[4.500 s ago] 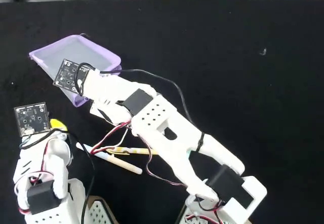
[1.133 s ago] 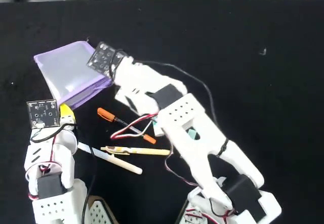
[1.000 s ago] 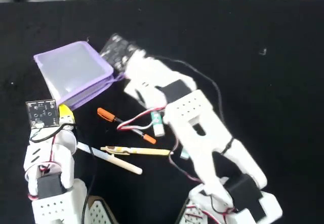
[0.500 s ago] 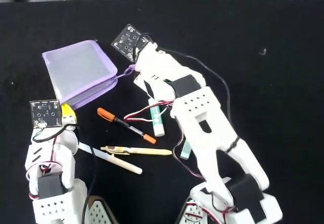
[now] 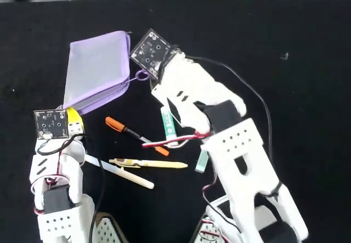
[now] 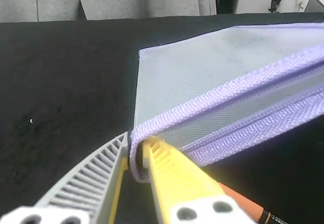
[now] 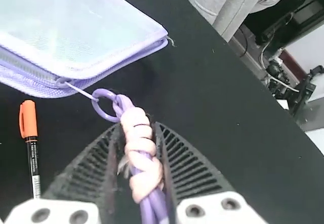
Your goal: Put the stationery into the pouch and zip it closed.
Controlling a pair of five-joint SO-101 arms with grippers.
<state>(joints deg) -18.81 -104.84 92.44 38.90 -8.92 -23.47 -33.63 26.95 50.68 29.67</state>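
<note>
The purple pouch (image 5: 96,70) lies at the back left, with its zipper edge facing the pens. My right gripper (image 5: 164,66) is shut on the braided pink-purple pull cord (image 7: 137,148), whose ring (image 7: 105,105) hangs from the zipper slider by the pouch (image 7: 76,29). My left gripper (image 5: 71,114) pinches the near corner of the pouch (image 6: 217,82) between its grey and yellow fingers (image 6: 167,168). On the table outside the pouch lie an orange-capped pen (image 5: 137,136), a green-white tube (image 5: 167,125), a cream pen (image 5: 148,164) and a white stick (image 5: 118,171).
A small pale green item (image 5: 202,160) lies half under the right arm. Red and white wires hang from that arm over the pens. The black table (image 5: 296,78) stretches open to the right and back. The orange cap (image 7: 28,118) lies to the right of the left gripper.
The right gripper has drawn the pull cord rightward and back. The pouch swung and slid right with it, and the pens and tube came into sight. The left gripper kept its hold.
</note>
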